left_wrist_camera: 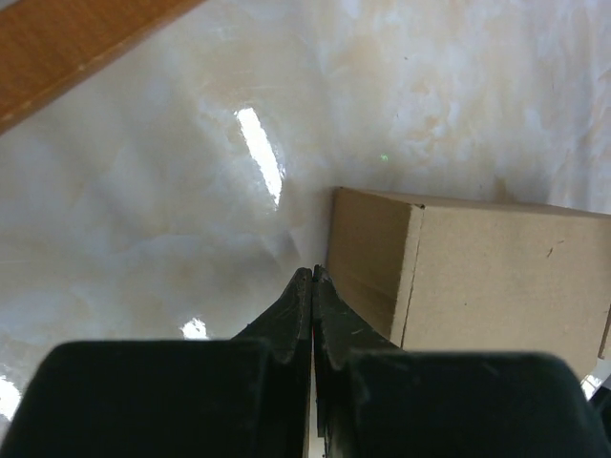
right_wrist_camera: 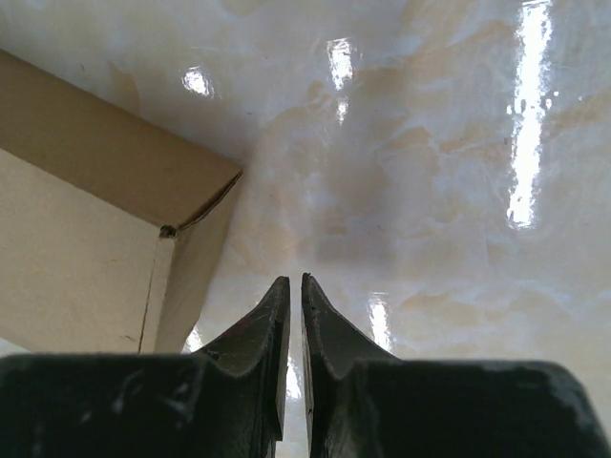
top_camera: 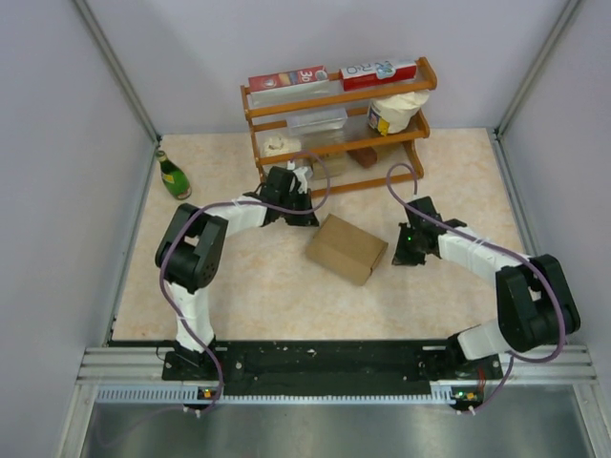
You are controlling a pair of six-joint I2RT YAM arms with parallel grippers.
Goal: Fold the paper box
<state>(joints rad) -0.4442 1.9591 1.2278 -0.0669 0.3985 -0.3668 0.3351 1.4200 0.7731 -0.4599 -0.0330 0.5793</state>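
The paper box point(top_camera: 346, 248) is a closed plain brown carton lying on the marble table between the two arms. My left gripper point(top_camera: 302, 216) hovers just off the box's far-left corner; in the left wrist view its jaws point(left_wrist_camera: 313, 272) are pressed together and empty, with the box point(left_wrist_camera: 487, 277) to their right. My right gripper point(top_camera: 402, 253) sits just right of the box; in the right wrist view its jaws point(right_wrist_camera: 290, 282) stand nearly together with a thin slit, holding nothing, and the box's corner point(right_wrist_camera: 105, 239) lies to their left.
A wooden rack point(top_camera: 336, 129) stands at the back with red printed cartons point(top_camera: 329, 74), a clear container and a white tub point(top_camera: 391, 114). A green bottle point(top_camera: 173, 176) lies at the back left. White walls close in both sides.
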